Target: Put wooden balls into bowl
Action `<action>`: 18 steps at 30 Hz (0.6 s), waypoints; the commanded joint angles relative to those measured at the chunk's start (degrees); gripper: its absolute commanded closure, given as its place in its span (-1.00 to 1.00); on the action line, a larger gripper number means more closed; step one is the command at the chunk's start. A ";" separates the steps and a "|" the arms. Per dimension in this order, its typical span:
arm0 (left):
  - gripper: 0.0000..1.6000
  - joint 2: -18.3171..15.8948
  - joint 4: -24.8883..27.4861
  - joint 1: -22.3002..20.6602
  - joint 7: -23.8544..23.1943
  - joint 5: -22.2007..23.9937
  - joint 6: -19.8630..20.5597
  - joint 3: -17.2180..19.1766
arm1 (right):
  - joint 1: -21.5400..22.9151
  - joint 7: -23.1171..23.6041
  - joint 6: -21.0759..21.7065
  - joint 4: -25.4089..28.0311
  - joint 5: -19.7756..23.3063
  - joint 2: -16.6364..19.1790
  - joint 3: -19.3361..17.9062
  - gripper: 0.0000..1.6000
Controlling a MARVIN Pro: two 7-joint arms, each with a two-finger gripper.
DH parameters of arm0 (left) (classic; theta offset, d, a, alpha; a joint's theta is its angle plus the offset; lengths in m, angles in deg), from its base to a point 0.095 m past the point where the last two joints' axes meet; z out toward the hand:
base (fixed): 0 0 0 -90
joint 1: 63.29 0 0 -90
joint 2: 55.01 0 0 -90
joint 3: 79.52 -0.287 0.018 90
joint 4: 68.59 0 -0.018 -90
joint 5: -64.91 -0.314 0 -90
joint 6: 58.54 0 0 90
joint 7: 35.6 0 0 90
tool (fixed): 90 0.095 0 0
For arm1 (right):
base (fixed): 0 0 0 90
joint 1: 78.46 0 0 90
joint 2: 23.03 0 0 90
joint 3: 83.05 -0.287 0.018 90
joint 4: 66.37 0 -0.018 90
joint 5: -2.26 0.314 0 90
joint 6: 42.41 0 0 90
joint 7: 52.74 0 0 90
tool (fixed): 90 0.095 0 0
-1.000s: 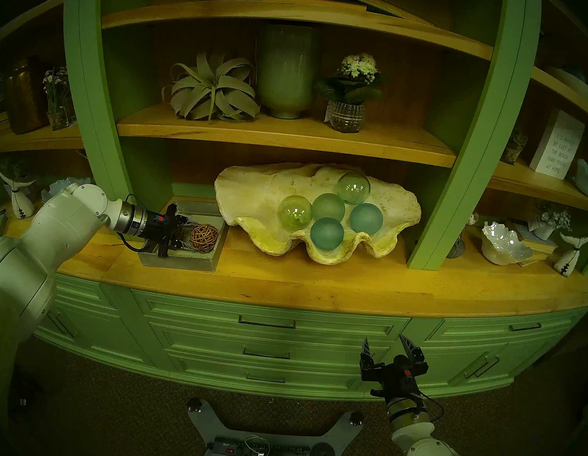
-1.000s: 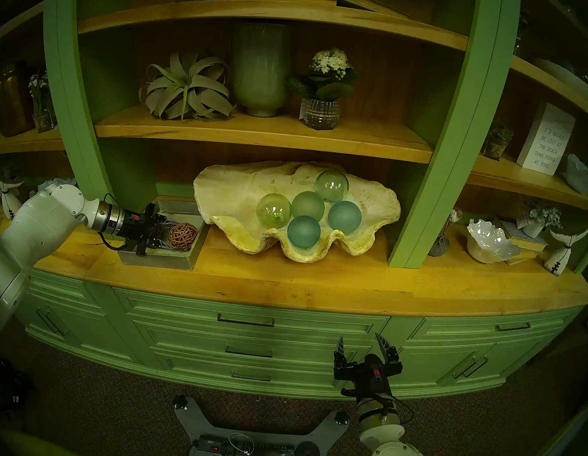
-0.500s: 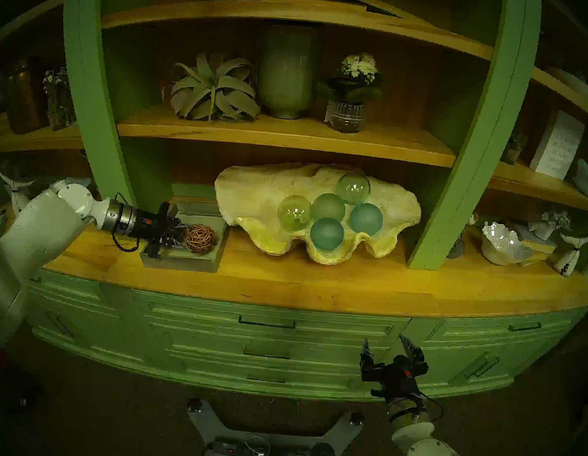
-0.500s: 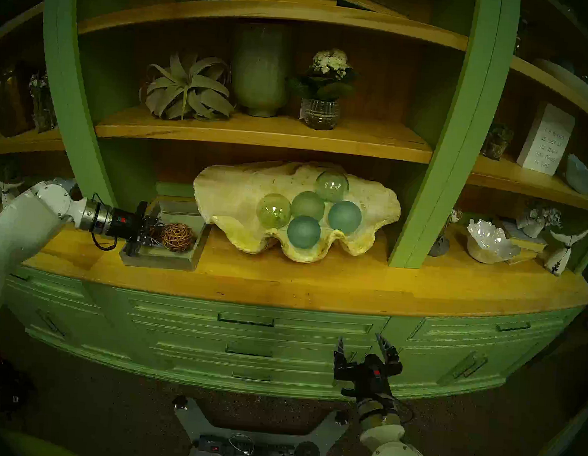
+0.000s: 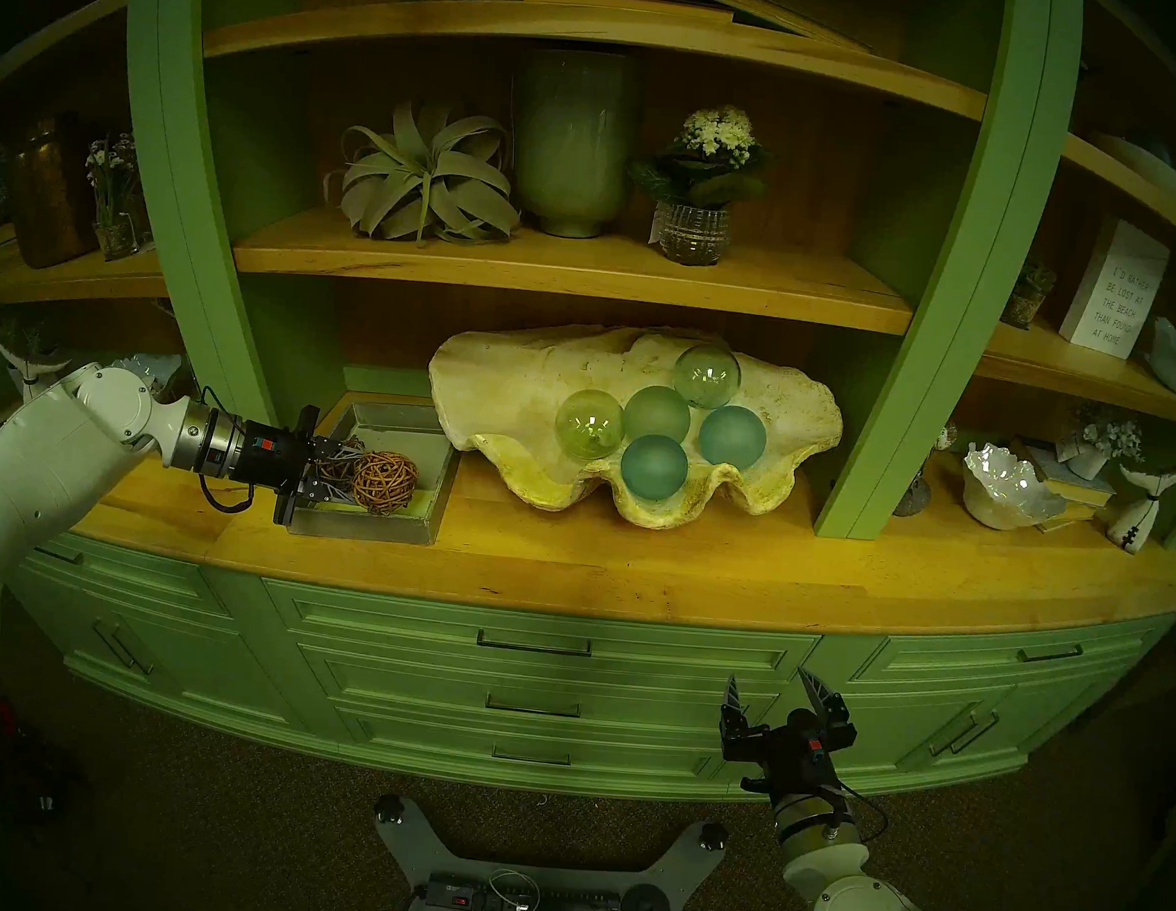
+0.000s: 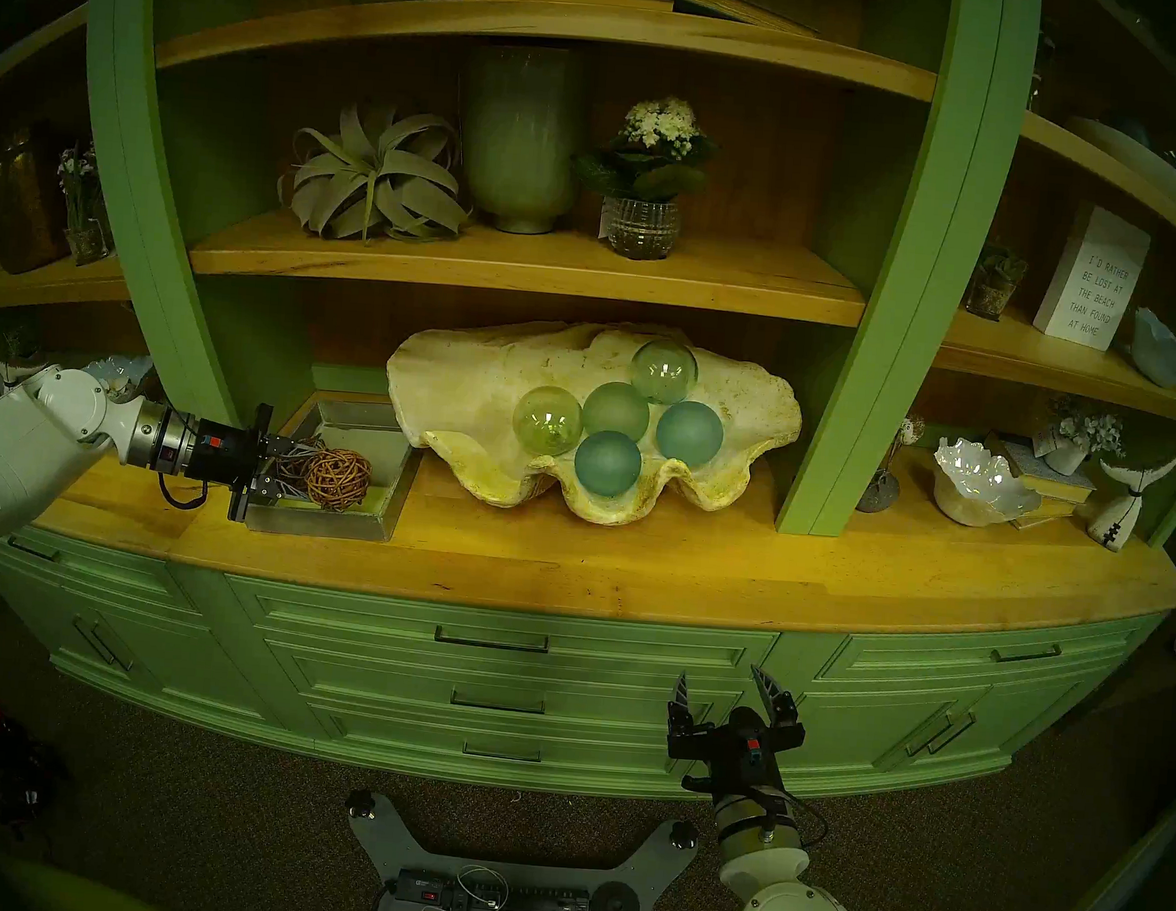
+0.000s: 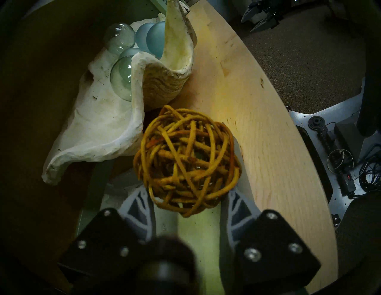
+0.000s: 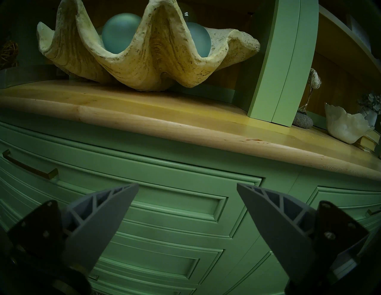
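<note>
The left gripper (image 7: 187,197) holds a wooden ball (image 5: 384,483) tight between its two fingers, just above the grey tray (image 5: 428,513). A second wooden ball (image 5: 338,470) sits behind the fingers. The big shell bowl (image 5: 506,397) is to the right. The right gripper (image 5: 773,700) hangs wide apart, low down, holding nothing.

Dim, green-tinted light is falling from above; glare is glinting on the glass spheres (image 5: 589,423), fisheye edges are bending and darkening, floor lying in shadow.
</note>
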 commanded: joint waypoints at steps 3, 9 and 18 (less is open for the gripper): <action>1.00 -5.30 4.42 4.54 8.48 1.74 2.13 4.33 | 0.37 -0.03 -0.41 1.70 -0.09 0.00 -0.15 -1.00; 1.00 -7.87 9.57 8.00 13.89 1.51 2.15 5.54 | 0.41 -0.02 -0.42 1.63 -0.09 -0.01 -0.13 -1.00; 1.00 -10.84 17.56 10.97 22.91 1.40 2.76 7.55 | 0.47 -0.02 -0.43 1.52 -0.10 -0.03 -0.11 -1.00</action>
